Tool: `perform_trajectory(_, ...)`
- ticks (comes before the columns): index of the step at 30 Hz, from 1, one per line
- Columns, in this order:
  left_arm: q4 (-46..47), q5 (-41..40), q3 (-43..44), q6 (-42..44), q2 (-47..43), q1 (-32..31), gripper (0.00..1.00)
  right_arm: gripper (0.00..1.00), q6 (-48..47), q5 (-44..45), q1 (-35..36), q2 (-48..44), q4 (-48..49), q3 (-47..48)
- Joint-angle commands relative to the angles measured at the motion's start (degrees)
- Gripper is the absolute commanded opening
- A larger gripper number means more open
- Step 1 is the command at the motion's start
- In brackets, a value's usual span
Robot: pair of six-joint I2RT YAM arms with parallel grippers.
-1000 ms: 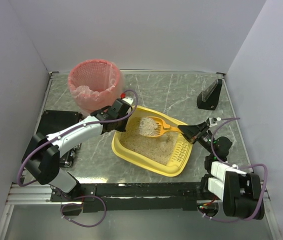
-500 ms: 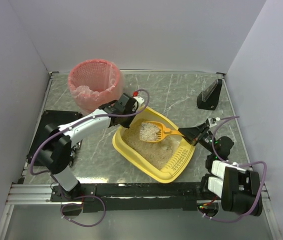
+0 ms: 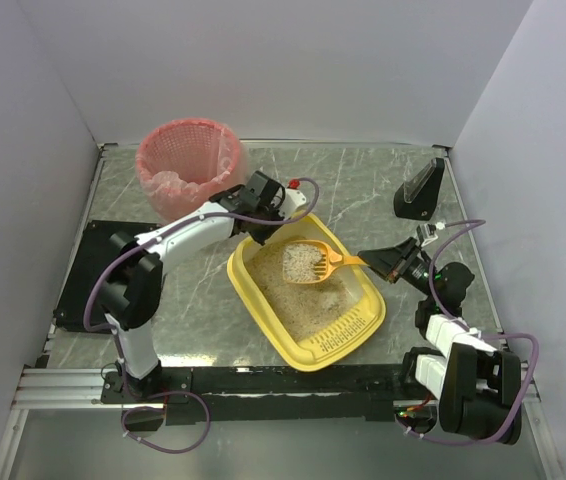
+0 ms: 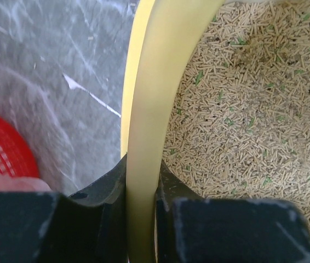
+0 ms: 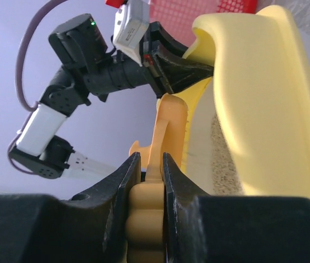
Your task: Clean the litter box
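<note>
Two black fingers (image 4: 108, 186) of the left gripper (image 4: 141, 170) are clamped on the yellow rim of the litter box (image 4: 144, 109), one outside the wall and one inside. The right gripper's fingers (image 5: 123, 183) are pressed together on the ribbed end of an orange slotted scoop (image 5: 163, 126).

In the top view the left gripper (image 3: 260, 230) holds the box's far-left short end, and the right gripper (image 3: 371, 262) sits just off its right long side. The scoop (image 3: 308, 260) reaches from there over the far half of the box, its head loaded with litter. Whether the head touches the bed below cannot be told.

The litter box (image 3: 237, 275) lies on the marble-patterned table (image 3: 363, 190). Its long axis runs diagonally from far-left to near-right, and the slotted lip (image 3: 351, 322) points near-right, toward the right arm's base. A pink-lined mesh basket (image 3: 153, 165) stands just beyond its far-left end. A black wedge-shaped stand (image 3: 418, 190) sits well apart beyond its right side.

Only the left wrist view shows the litter (image 4: 242, 109) as beige pellets flecked with green. It also shows red mesh (image 4: 1, 148) outside the rim. Only the right wrist view shows the box's smooth outer wall (image 5: 253, 98) side-on, with the left arm (image 5: 89, 71) beyond it. Only the top view shows the whole tray and its diagonal lie.
</note>
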Motion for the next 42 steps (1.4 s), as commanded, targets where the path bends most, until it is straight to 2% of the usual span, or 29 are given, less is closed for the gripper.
perform_trajectory(1,0.84,7.39,6.06,7.05,0.07,0.93,0.12,0.0,-7.96,1.87,-0.25,-2.42,-9.0,4.07)
perform_trajectory(2,0.84,8.01,6.59,7.49,0.25,1.01,0.18,0.0,-9.2,2.48,-0.34,-2.94,-11.21,4.68)
perform_trajectory(6,-0.74,10.38,9.23,7.94,1.83,1.1,0.32,0.0,-10.71,4.15,0.01,-3.65,-13.95,4.07)
perform_trajectory(7,-0.4,11.0,9.15,8.03,1.75,1.1,0.42,0.0,-13.23,5.64,0.44,-4.35,-16.13,4.68)
perform_trajectory(9,-0.04,12.32,8.71,8.03,1.04,1.1,0.53,0.0,-17.54,11.94,4.98,-6.19,-22.29,6.17)
perform_trajectory(12,1.1,12.5,8.79,6.36,-0.27,1.1,0.61,0.0,-21.6,15.41,8.18,-8.57,-29.77,10.04)
perform_trajectory(15,2.24,10.22,8.53,4.25,-2.29,1.1,0.71,0.0,-25.54,14.36,6.43,-11.11,-37.41,11.28)
perform_trajectory(17,2.77,10.21,8.44,2.59,-4.39,1.1,0.94,0.0,-25.74,15.05,5.63,-13.05,-38.66,10.67)
perform_trajectory(18,2.77,10.56,8.09,2.14,-5.28,1.1,0.99,0.0,-23.48,15.49,5.72,-13.4,-34.91,9.97)
perform_trajectory(20,3.47,11.97,7.3,1.53,-7.9,1.1,0.99,0.0,-19.43,16.73,6.25,-11.74,-29.45,7.24)
perform_trajectory(21,5.65,11.36,6.17,0.91,-8.79,1.1,0.99,0.0,-15.58,16.12,6.34,-10.6,-22.38,6.37)
perform_trajectory(24,6.9,7.16,6.24,-1.72,-10.47,1.1,0.99,0.0,-10.03,11.56,4.94,-7.08,-15.38,3.81)
perform_trajectory(29,8.57,-1.12,5.2,-10.57,-13.1,1.1,0.99,0.0,-9.83,12.08,5.64,-8.48,-16.41,4.6)
perform_trajectory(30,9.09,-4.17,4.23,-12.17,-14.07,1.1,0.99,0.0,-10.96,11.11,4.59,-9.44,-18.51,5.21)
perform_trajectory(31,10.58,-5.59,2.83,-14.02,-16.51,1.1,0.99,0.0,-12.54,10.67,3.62,-11.97,-25.23,5.74)
perform_trajectory(32,11.12,-6.65,0.03,-18.47,-17.93,1.1,0.99,0.0,-14.47,12.06,2.92,-13.3,-28.86,6.26)
perform_trajectory(34,12.35,-11.03,-2.97,-25.24,-22.13,1.1,0.99,0.0,-16.6,13.21,3.0,-14.9,-30.31,6.45)
perform_trajectory(37,11.21,-15.78,-7.81,-34.03,-26.71,1.1,0.98,0.0,-9.49,8.92,2.12,-12.71,-20.31,4.25)
perform_trajectory(40,9.11,-18.43,-12.9,-39.76,-31.98,1.19,0.97,0.0,-5.8,7.32,0.89,-11.3,-16.61,2.84)
perform_trajectory(42,8.57,-19.4,-16.51,-41.36,-34.89,1.1,0.97,0.0,-0.19,6.72,0.89,-8.5,-8.1,2.67)
